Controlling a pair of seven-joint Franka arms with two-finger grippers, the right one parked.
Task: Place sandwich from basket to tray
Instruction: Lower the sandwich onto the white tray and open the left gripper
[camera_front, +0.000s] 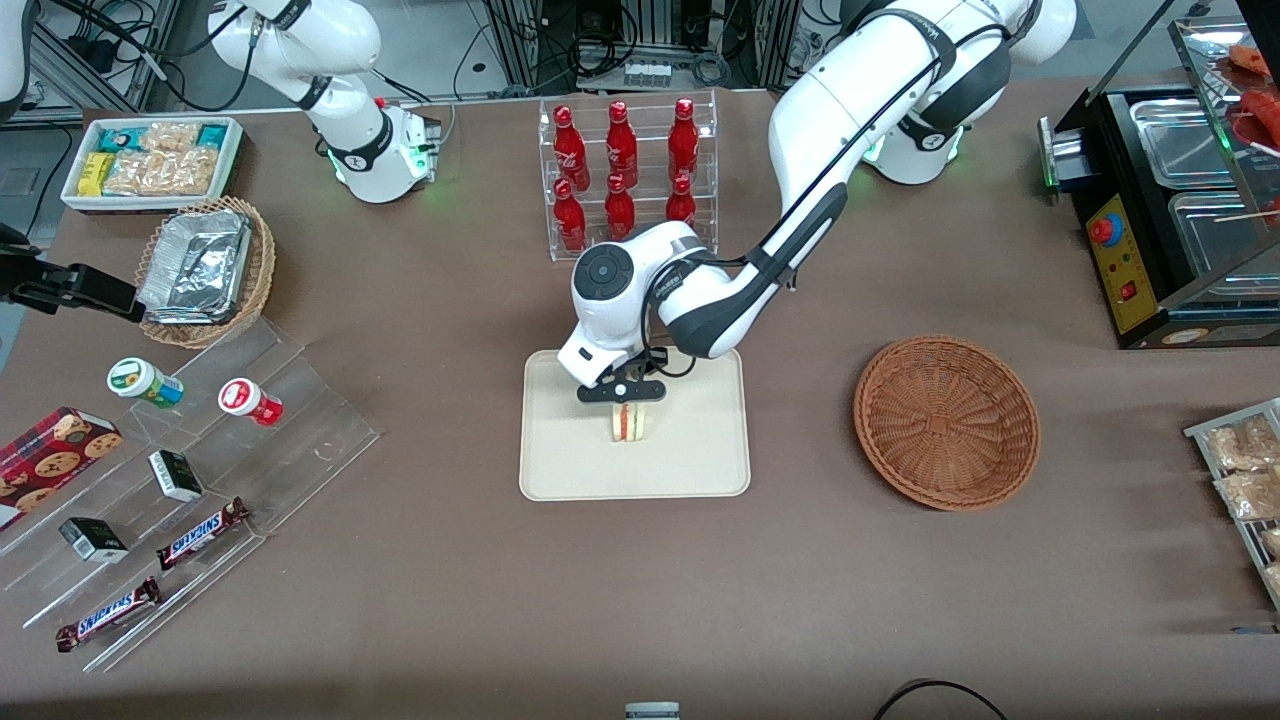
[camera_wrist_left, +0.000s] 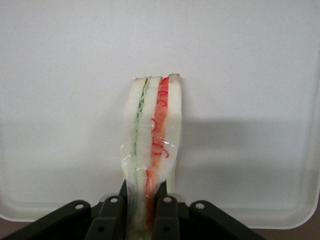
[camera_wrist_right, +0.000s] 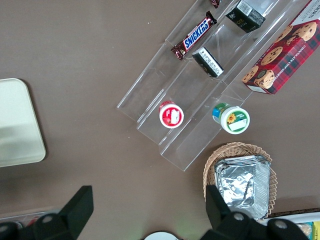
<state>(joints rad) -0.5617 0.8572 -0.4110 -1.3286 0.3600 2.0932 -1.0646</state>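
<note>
White bread wedge, the sandwich (camera_wrist_left: 152, 135), stands on edge directly beneath the pincer (camera_front: 624, 393), clenched between its fingers (camera_wrist_left: 111, 220), long axis running straight out from them over the cream tray (camera_front: 560, 470). The basket (camera_front: 946, 420) sits well apart.

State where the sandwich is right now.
The sandwich is over the tray, held in the gripper, with the empty basket lying toward the working arm's end.
</note>
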